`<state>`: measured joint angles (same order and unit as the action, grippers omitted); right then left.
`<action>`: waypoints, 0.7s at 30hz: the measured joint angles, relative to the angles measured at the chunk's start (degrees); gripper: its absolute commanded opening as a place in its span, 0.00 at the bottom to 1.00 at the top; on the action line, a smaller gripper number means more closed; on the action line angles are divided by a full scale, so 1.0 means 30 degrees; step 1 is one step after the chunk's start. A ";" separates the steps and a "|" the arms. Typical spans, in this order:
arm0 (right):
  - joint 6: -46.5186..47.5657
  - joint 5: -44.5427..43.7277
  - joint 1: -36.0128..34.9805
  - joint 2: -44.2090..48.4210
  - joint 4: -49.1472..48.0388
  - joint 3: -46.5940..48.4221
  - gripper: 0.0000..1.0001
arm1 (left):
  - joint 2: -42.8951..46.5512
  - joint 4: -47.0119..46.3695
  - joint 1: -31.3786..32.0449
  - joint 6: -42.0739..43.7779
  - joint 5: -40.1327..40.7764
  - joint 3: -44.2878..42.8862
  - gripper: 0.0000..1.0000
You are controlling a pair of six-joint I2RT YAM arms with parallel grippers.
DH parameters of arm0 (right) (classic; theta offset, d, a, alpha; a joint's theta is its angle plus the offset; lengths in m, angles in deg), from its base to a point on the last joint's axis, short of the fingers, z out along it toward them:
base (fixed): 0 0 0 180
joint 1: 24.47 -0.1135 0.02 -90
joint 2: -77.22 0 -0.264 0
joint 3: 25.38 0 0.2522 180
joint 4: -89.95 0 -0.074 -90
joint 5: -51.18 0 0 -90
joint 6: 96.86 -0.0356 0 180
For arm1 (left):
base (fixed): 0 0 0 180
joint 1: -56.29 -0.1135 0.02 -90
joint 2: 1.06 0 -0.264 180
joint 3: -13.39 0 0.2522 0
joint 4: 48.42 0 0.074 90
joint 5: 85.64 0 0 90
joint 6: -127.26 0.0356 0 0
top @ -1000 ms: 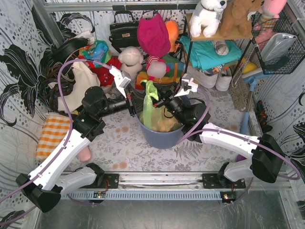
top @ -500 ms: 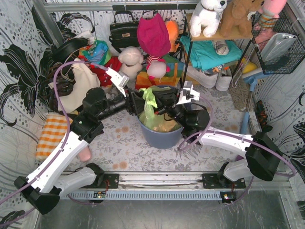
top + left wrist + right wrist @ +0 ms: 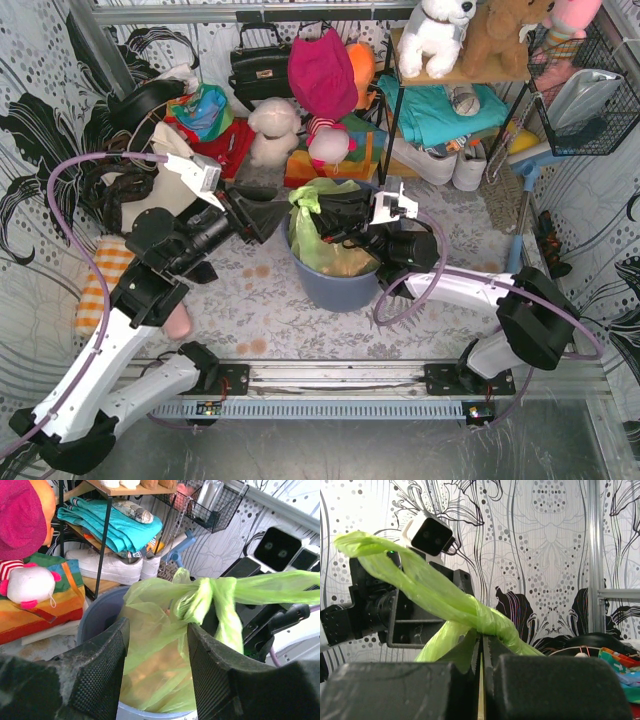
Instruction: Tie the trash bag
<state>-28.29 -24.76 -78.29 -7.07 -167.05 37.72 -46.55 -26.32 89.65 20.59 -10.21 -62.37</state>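
Note:
The lime-green trash bag (image 3: 322,248) sits in a blue-grey bin (image 3: 335,290), with tan scraps showing through the plastic. Its handle strips are twisted into a knot (image 3: 202,596) above the bin mouth. My left gripper (image 3: 266,214) hangs open just left of the bin. In the left wrist view its fingers (image 3: 102,672) frame the bag without touching it. My right gripper (image 3: 325,214) is over the bin, shut on a strip of the trash bag (image 3: 470,611). The pinch is right below the knot (image 3: 492,621).
Behind the bin lie plush toys (image 3: 272,128), a pink hat (image 3: 322,70), a black handbag (image 3: 260,65) and a cream tote (image 3: 170,185). A black rack (image 3: 400,110) holding teal cloth stands back right, white shoes (image 3: 112,566) under it. An orange checked cloth (image 3: 108,285) lies left.
My left gripper opened, let go of the bag's strip and drew back left. The right gripper stayed over the bin, and the upright strips came down into a knot.

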 measured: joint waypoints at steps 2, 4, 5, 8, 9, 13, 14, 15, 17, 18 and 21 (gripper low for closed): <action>0.0007 0.0240 0.0153 -0.0189 -0.0066 0.0087 0.00 | 0.0029 -0.0015 0.0000 -0.0175 0.0255 -0.0109 0.59; 0.0007 0.0474 0.0182 -0.0386 -0.0051 0.0175 0.00 | -0.0219 0.0007 0.0007 -0.0350 0.0372 -0.0525 0.59; 0.0007 0.0546 0.0182 -0.0444 -0.0058 0.0175 0.00 | -0.0408 -0.0007 0.0007 -0.0437 0.0364 -0.0765 0.59; 0.0015 0.0750 0.0182 -0.0532 -0.0051 0.0175 0.00 | -0.0743 -0.0350 0.0000 -0.0619 0.0284 -0.1078 0.60; 0.0022 0.0765 0.0182 -0.0532 -0.0051 0.0175 0.00 | -0.0750 -0.0408 0.0000 -0.0678 0.0211 -0.1071 0.60; 0.0058 0.0765 0.0182 -0.0532 -0.0058 0.0175 0.00 | -0.0605 -0.0845 0.0007 -0.0962 0.0357 -0.1064 0.60; 0.0095 0.0765 0.0182 -0.0532 -0.0058 0.0175 0.00 | -0.0546 -0.0889 0.0007 -0.0998 0.0444 -0.1064 0.60; 0.0153 0.0765 0.0182 -0.0532 -0.0058 0.0175 0.00 | -0.0517 -0.0889 0.0007 -0.0998 0.0525 -0.1071 0.60; 0.0328 0.0750 0.0182 -0.0532 -0.0058 0.0175 0.00 | -0.0561 -0.0874 0.0000 -0.0991 0.0568 -0.1115 0.61; 0.0386 0.0736 0.0182 -0.0532 -0.0058 0.0175 0.00 | -0.0612 -0.0867 0.0007 -0.0991 0.0539 -0.1151 0.61; 0.0532 0.0692 0.0182 -0.0532 -0.0058 0.0175 0.00 | -0.0816 -0.0845 0.0007 -0.0991 0.0233 -0.1188 0.61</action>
<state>-26.69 -22.68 -77.74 -8.66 -167.23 38.24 -49.00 -28.85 89.67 17.62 -9.51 -65.93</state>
